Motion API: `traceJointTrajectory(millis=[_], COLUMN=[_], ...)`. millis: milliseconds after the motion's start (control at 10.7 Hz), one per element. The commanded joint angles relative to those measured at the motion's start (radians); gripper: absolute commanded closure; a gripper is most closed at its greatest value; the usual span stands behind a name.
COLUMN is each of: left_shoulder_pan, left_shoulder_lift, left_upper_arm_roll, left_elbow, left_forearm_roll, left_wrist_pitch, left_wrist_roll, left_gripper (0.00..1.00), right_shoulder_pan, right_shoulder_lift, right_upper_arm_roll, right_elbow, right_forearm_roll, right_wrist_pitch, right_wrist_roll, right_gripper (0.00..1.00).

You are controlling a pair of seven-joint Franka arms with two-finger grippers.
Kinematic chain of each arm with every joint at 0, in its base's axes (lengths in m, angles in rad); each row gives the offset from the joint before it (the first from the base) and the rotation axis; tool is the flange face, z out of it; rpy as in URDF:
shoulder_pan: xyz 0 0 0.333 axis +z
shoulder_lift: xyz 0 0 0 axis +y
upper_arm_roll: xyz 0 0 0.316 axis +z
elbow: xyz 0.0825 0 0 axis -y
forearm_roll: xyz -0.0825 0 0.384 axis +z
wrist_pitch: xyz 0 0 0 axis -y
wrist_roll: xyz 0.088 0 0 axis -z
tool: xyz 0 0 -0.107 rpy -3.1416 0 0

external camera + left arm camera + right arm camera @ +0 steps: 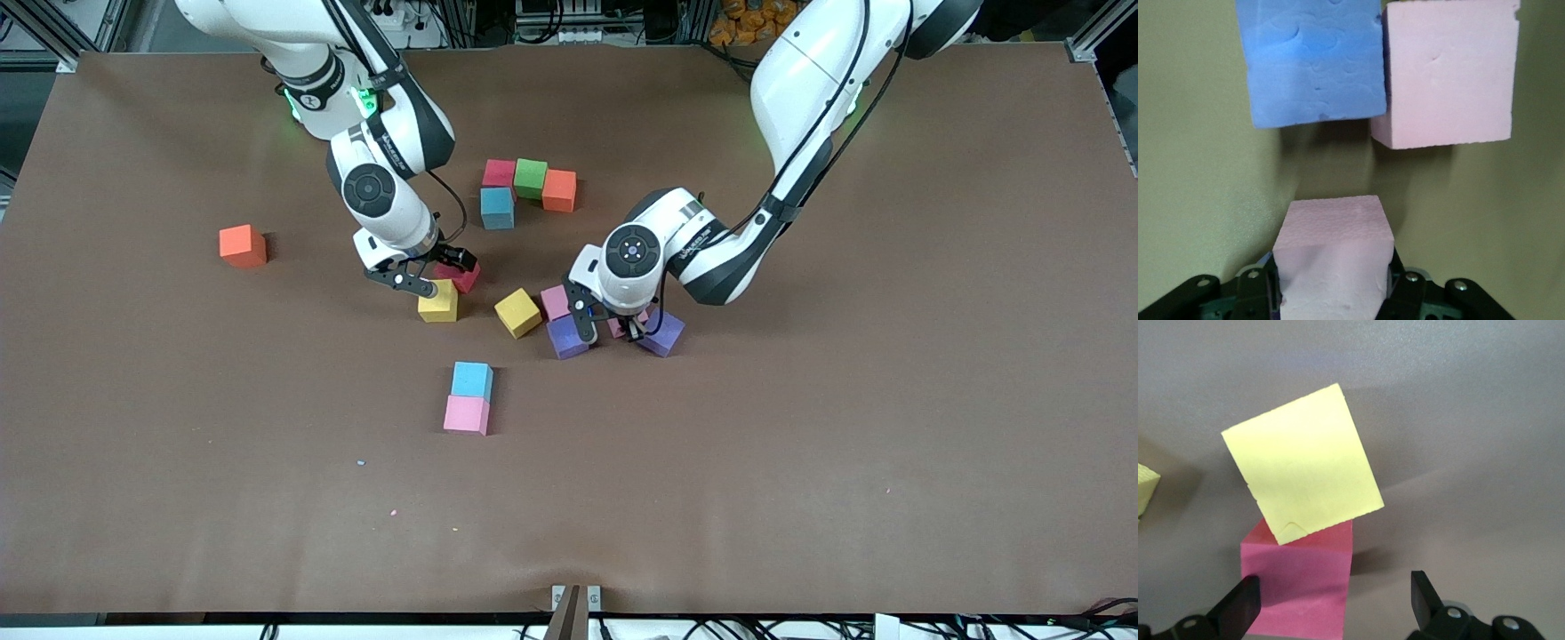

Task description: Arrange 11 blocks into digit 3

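My left gripper (613, 331) is clamped on a pink block (1335, 257) between the purple blocks (567, 338), so I'd lift straight before carrying toward 11 o'clock, while my wide-open right gripper (434, 274) straddles the crimson block (1298, 583).

Even overhead light leaves short soft shadows beside the blocks (both wrist views slightly soft), without strong glare.

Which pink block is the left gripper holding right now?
The pink block between the two purple blocks, clamped in the left gripper; the others lie free.
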State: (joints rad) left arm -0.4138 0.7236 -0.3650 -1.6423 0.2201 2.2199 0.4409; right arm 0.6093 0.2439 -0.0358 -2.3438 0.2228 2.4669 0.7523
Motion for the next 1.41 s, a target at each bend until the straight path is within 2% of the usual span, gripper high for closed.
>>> traceJointTrajectory(millis=[0,563,1032,1126,1220,1314], left_shoulder_pan=[0.004,0.006,0.006,0.006,0.006,0.006], left_shoulder_lift=[0.013,0.013,0.013,0.013,0.013,0.013], left_upper_arm_roll=[-0.006,-0.005,-0.006,-0.006,-0.006,-0.006], left_elbow=[0.021,0.021,0.021,0.021,0.021,0.021], left_forearm_roll=[0.004,0.005,0.005,0.005,0.005,0.005], left_wrist_pitch=[-0.008,-0.008,-0.008,-0.006,-0.006,-0.006], left_wrist_roll=[0.021,0.021,0.021,0.021,0.021,0.021], left_gripper=[0.92,0.91,0.91,0.91,0.91,0.91], right_shoulder_pan=[-0.019,-0.005,0.004,0.004,0.004,0.004], right_shoulder_lift=[0.018,0.024,0.110,0.110,0.112,0.110], right_upper_arm_roll=[0.011,0.011,0.014,0.014,0.014,0.016], right_elbow=[0.018,0.046,0.052,0.054,0.054,0.057], right_forearm_roll=[0.038,0.036,0.038,0.038,0.038,0.038], right_wrist_pitch=[0.004,0.004,0.047,0.046,0.046,0.044], right_wrist_roll=[0.025,0.062,0.099,0.099,0.099,0.099], right_gripper=[0.00,0.00,0.00,0.25,0.65,0.85])
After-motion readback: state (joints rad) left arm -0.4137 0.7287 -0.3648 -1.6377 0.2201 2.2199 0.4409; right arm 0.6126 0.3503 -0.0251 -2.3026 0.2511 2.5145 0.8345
